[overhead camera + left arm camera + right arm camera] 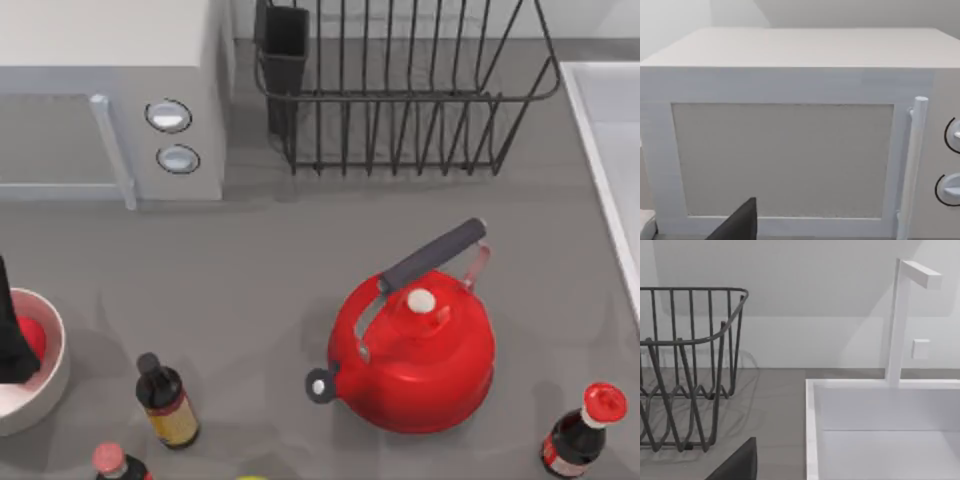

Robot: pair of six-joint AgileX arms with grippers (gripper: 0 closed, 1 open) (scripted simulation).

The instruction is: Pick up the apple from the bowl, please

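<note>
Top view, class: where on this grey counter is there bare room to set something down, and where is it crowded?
Free: the grey strip between the white microwave, black wire dish rack and big red kettle. Crowded: the front left, where the round white bowl, dark brown bottle and red-capped bottle cluster.

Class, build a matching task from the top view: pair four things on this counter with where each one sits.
Things:
1. apple
2. kettle
3. microwave
4. dish rack

Places:
A. back left of the table
B. inside the white bowl at the left edge
C. back, right of the microwave
D. front, right of centre

Pairs: 1-B, 2-D, 3-A, 4-C
</note>
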